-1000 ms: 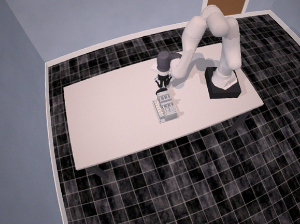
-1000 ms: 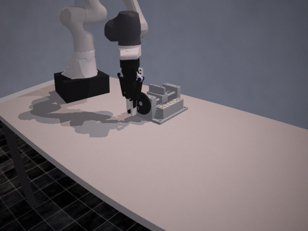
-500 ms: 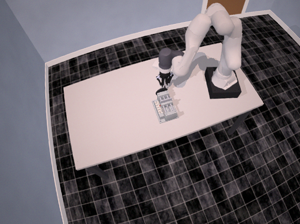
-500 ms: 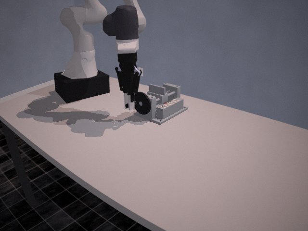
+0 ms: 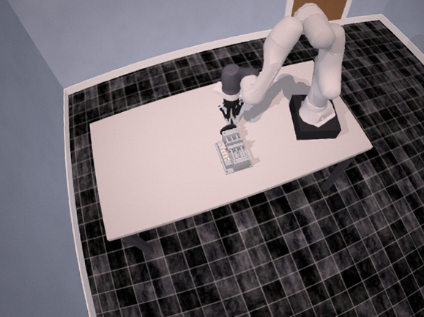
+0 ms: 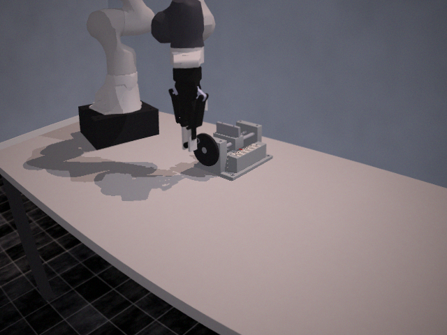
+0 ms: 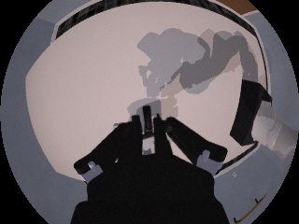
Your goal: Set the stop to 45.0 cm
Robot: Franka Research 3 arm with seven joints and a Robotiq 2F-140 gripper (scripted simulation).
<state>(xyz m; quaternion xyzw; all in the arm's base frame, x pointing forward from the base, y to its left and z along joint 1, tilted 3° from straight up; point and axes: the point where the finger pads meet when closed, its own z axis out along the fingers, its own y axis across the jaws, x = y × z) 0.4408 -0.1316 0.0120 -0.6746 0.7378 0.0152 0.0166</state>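
Observation:
The grey stop device (image 5: 247, 166) (image 6: 233, 176) stands on the table. Its black handwheel (image 5: 225, 127) (image 6: 211, 155) is upright at the end nearest my gripper. The stop carriage (image 5: 235, 145) (image 6: 237, 142) sits between the end blocks. A small red pointer (image 5: 226, 149) (image 6: 240, 149) lies over the pale scale (image 5: 225, 158) (image 6: 249, 148), nearer its handwheel end; the numbers are too small to read. My gripper (image 5: 232, 120) (image 6: 188, 144) (image 7: 147, 113) points down beside the wheel, shut on the handwheel's dark handle (image 7: 148, 113). The wheel itself is hidden in the wrist view.
The arm's black base block (image 5: 315, 130) (image 6: 122, 128) (image 7: 246, 112) stands on the table (image 5: 148, 169) (image 6: 288, 234) (image 7: 84, 89), to the right of the device in the top view. The arm's shadows fall on the table beside the gripper. Walls stand around the table.

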